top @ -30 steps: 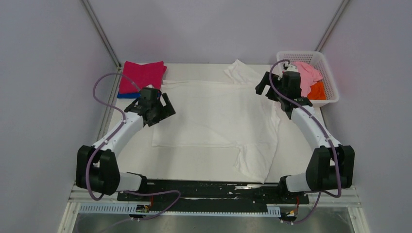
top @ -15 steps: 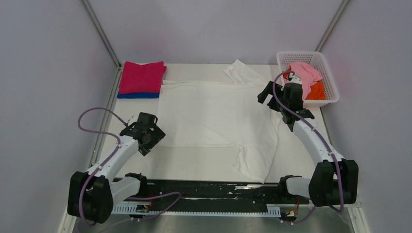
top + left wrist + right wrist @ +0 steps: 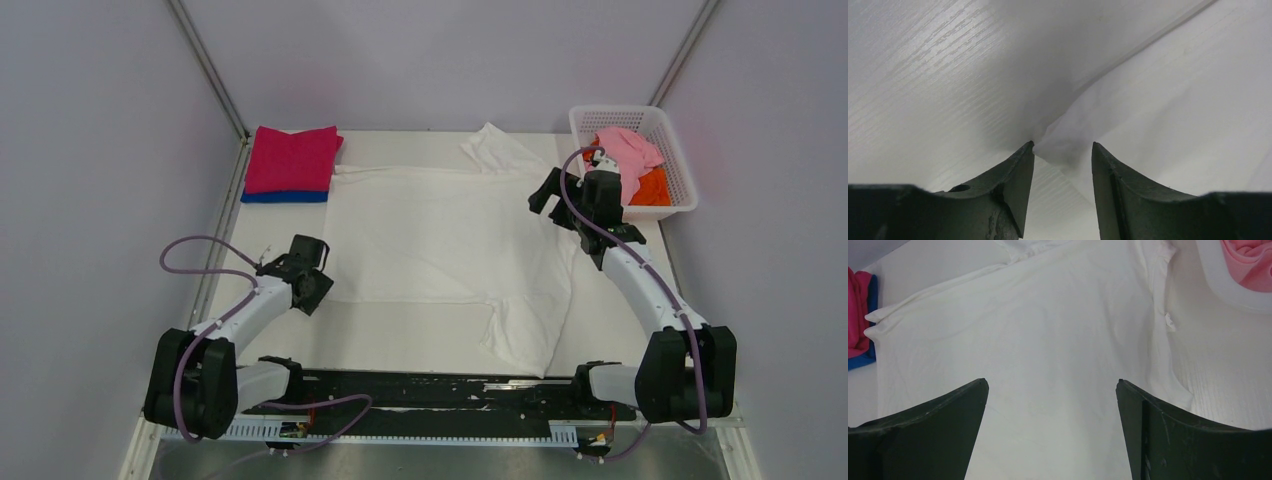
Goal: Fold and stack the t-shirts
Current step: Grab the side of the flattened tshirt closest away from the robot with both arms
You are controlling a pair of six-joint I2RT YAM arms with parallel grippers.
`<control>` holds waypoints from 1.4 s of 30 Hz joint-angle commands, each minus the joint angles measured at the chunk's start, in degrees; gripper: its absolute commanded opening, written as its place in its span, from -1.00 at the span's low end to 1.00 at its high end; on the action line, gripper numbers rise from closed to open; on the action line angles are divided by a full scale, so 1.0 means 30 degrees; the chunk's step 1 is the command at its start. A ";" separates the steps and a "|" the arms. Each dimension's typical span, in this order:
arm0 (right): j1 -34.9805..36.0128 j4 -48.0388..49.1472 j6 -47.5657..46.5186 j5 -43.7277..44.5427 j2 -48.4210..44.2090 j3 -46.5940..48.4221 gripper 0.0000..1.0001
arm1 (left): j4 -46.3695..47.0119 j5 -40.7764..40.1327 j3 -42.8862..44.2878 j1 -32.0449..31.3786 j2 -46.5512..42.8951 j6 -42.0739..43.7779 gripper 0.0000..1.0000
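A white t-shirt (image 3: pixel 450 235) lies spread flat on the table, no print showing. My left gripper (image 3: pixel 318 290) is open and low at the shirt's near-left corner. In the left wrist view that corner (image 3: pixel 1060 147) lies bunched between the open fingertips, at my gripper (image 3: pixel 1063 146). My right gripper (image 3: pixel 545 192) is open and empty above the shirt's right edge; the right wrist view shows the shirt (image 3: pixel 1038 330) below my gripper (image 3: pixel 1052 382). A folded magenta tee (image 3: pixel 292 158) lies on a blue one (image 3: pixel 285 197) at the far left.
A white lattice basket (image 3: pixel 685 205) at the far right holds a pale pink tee (image 3: pixel 630 150) and an orange tee (image 3: pixel 652 187). One sleeve (image 3: pixel 525 335) of the white shirt lies folded near the front edge. Grey walls enclose the table.
My left arm has swung from beside the magenta stack back to the shirt's near-left corner and come down to it. The right arm has shifted only slightly.
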 commanded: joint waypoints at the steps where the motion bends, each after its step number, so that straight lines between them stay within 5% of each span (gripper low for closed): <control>1: -0.0028 0.0893 0.0298 -0.0173 -0.0122 0.0021 1.00 | 0.0975 -0.0725 -0.0242 0.0083 0.0709 -0.1020 -0.03; 8: -0.0035 0.0564 0.0196 -0.0137 -0.0184 0.0001 1.00 | 0.1495 -0.0744 -0.0202 0.0083 0.1199 -0.0829 -0.53; 11: -0.0035 -0.0315 0.0332 0.0394 -0.0407 0.0055 1.00 | 0.1191 -0.0811 0.0118 0.0083 0.1292 -0.0754 -1.00; 20: 0.1073 -0.6016 0.2115 0.0353 -0.2063 -0.0853 1.00 | 0.0567 -0.1721 0.0842 0.0112 0.0826 0.0228 -1.00; 27: 0.5355 -1.3134 0.4012 0.1439 -0.2821 -0.1268 0.92 | 0.1289 -0.0867 0.0633 0.0113 0.0821 0.0843 -1.00; 34: 0.9385 -1.5761 0.8158 -0.0560 -0.3074 -0.3610 0.66 | 0.0981 -0.0458 0.0631 0.0113 0.0726 0.0944 -1.00; 42: 1.0647 -1.5694 1.0315 -0.1134 -0.3095 -0.5427 0.20 | 0.0538 -0.0642 0.0529 0.0113 -0.0062 0.1023 -1.00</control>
